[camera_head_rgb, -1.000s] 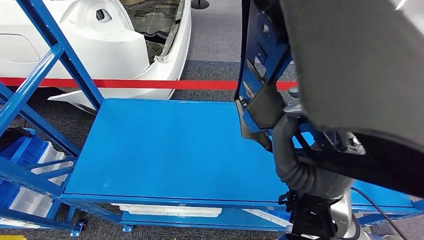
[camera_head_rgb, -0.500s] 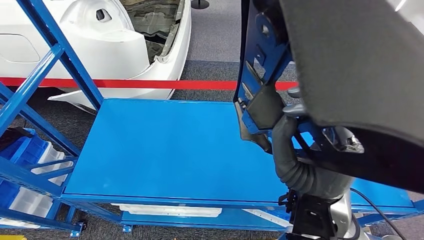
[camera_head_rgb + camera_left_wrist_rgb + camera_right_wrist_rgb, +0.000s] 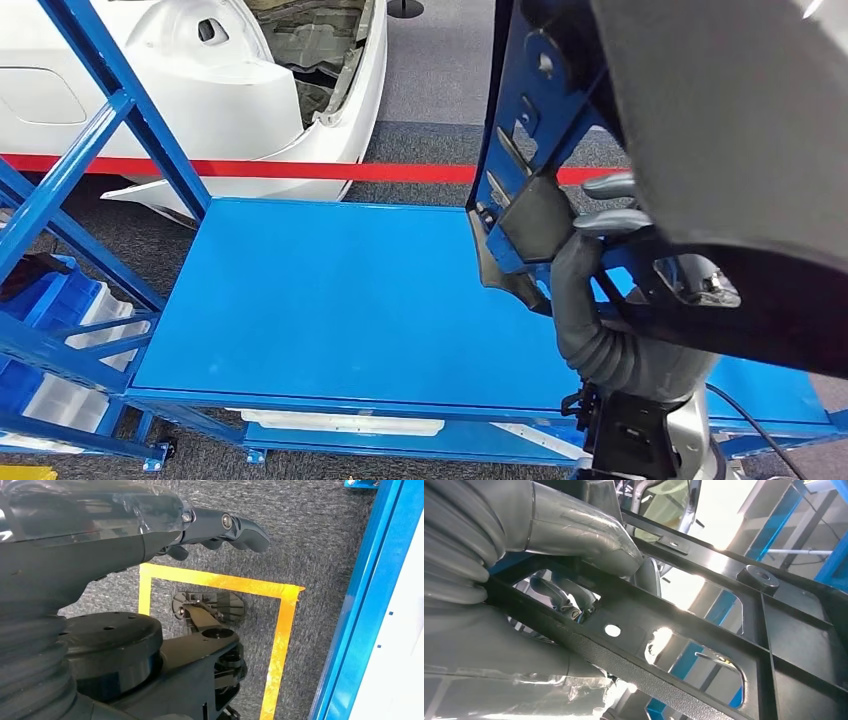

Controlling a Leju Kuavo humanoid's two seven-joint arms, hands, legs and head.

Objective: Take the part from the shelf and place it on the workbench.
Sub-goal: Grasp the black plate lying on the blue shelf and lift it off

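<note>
Holding the part above the workbench

I gripped the large black panel part (image 3: 740,150) in my right hand (image 3: 590,260), thumb and fingers wrapped around its frame bar, upright over the right end of the blue workbench (image 3: 340,290). My left hand (image 3: 220,530) hung empty over grey carpet and yellow floor tape (image 3: 280,630), its fingers loosely curled. A white car body (image 3: 230,80) stood beyond a red barrier tape (image 3: 250,168).

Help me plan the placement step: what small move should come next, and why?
Probably lower the part toward the bare blue workbench. The right robot hand grips the part's black frame, holding it up above the workbench's right end, not yet resting on it. The left robot hand hangs over the floor, holding nothing.
</note>
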